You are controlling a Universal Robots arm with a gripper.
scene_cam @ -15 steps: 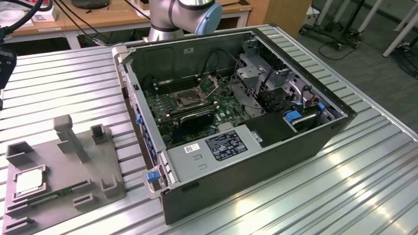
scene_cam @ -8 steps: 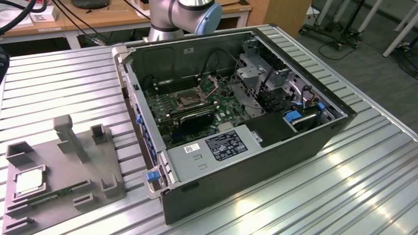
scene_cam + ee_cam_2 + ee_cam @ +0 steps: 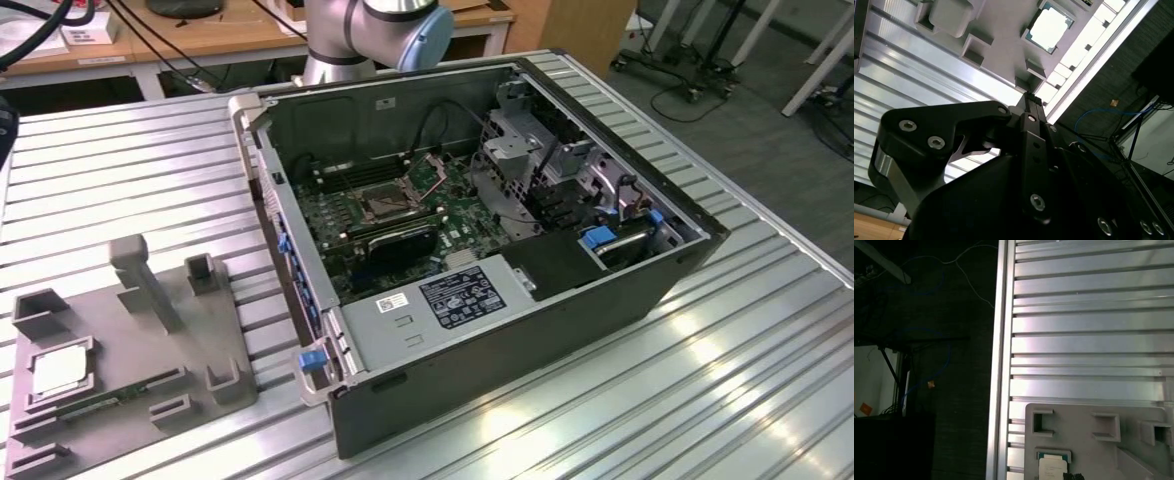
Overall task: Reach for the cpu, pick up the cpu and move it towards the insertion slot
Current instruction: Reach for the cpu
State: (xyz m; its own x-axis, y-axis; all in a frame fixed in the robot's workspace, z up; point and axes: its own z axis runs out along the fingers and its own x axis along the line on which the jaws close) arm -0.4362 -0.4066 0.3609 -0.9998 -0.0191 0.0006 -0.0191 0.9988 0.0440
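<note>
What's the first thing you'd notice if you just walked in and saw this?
The big open computer case sits in the middle of the exterior view, its green board and slot laid bare. Low on the exterior view's left, a grey tray holds the shiny cpu in a recess. In the second wrist view the black hand hangs over that tray.

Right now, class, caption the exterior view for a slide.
The cpu lies in the grey tray beside the open computer case holding the insertion slot.

The exterior view looks down from above; all three views share the grey tray (image 3: 123, 345) (image 3: 1004, 30) (image 3: 1089, 455).
</note>
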